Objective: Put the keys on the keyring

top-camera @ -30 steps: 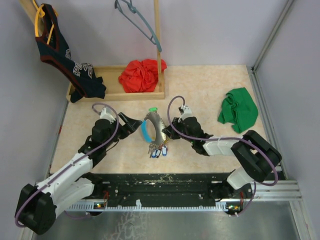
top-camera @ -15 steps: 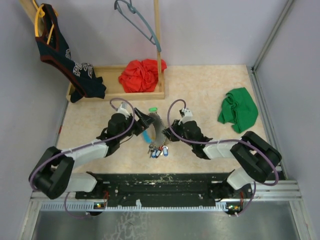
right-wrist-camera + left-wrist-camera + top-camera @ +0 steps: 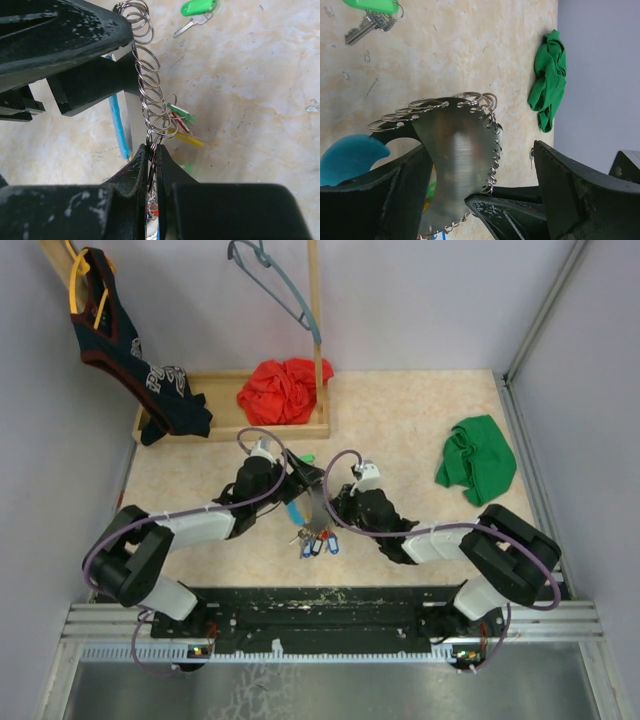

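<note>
The right tool (image 3: 151, 150) pinches the keyring (image 3: 456, 145); the left tool (image 3: 480, 150) gapes wide around it.

The keyring (image 3: 460, 155) is dull silver-grey with one light-blue section; the split rings (image 3: 149, 65) along its edge are bright silver. The keys (image 3: 318, 543) show blue, red, yellow and green tags. A loose key (image 3: 370, 5) is silver with a vivid green head. The table (image 3: 420, 420) is beige, faintly marbled. The green cloth (image 3: 477, 460) and red cloth (image 3: 282, 390) are plain; the garment (image 3: 130, 355) is navy with maroon trim and pale lettering
</note>
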`<state>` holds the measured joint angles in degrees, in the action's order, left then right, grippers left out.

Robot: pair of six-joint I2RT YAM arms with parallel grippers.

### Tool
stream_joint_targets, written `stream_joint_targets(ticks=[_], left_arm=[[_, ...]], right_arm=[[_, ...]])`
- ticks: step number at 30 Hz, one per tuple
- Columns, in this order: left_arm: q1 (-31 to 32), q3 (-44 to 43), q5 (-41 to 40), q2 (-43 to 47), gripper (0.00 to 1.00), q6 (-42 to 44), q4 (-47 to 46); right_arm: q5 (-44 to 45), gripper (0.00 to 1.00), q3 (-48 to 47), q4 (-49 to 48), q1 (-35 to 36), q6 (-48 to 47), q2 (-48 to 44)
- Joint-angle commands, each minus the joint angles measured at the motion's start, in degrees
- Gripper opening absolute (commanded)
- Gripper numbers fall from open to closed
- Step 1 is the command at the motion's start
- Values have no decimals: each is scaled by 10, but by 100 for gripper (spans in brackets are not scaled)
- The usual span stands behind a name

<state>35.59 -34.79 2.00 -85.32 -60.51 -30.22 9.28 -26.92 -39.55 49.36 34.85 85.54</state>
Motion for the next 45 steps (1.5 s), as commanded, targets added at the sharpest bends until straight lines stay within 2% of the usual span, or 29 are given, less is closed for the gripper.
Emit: stream_joint_targets(ticks=[1,9,10,12,16,22,25,29,34,37,38,41,45], left_arm=[[7,-28,-24,-24,83,17,3],[7,-32,-42,-39,69,29,-1],[7,-32,-48,-37,66,33,1],[7,-31,-57,-29,53,44,5],[6,-30,-73,-8,38,88,17],[6,-27,-100,38,25,231,44],[5,-35,-100,63,22,310,80],[5,-72,-71,91,21,415,161],[7,-172,-46,106,21,536,332],[31,-237,-94,99,21,590,457],[49,-259,-122,94,21,606,488],[75,-315,-178,73,21,632,569],[84,-354,-174,64,21,621,613]], right_arm=[[33,0,-25,-44,23,-36,-21],[71,0,-35,-39,51,-74,-11],[77,0,-37,-38,56,-80,-10],[82,0,-38,-38,61,-89,-11],[67,1,-35,-44,64,-108,-20],[40,31,-20,-29,63,-150,-71],[41,44,-5,-17,63,-160,-107],[45,54,2,8,62,-192,-152],[42,58,7,23,63,-273,-185],[-15,60,38,-22,63,-384,-202],[-3,61,52,-45,62,-387,-209],[23,74,92,-116,62,-391,-224],[-5,74,100,-176,62,-427,-199]])
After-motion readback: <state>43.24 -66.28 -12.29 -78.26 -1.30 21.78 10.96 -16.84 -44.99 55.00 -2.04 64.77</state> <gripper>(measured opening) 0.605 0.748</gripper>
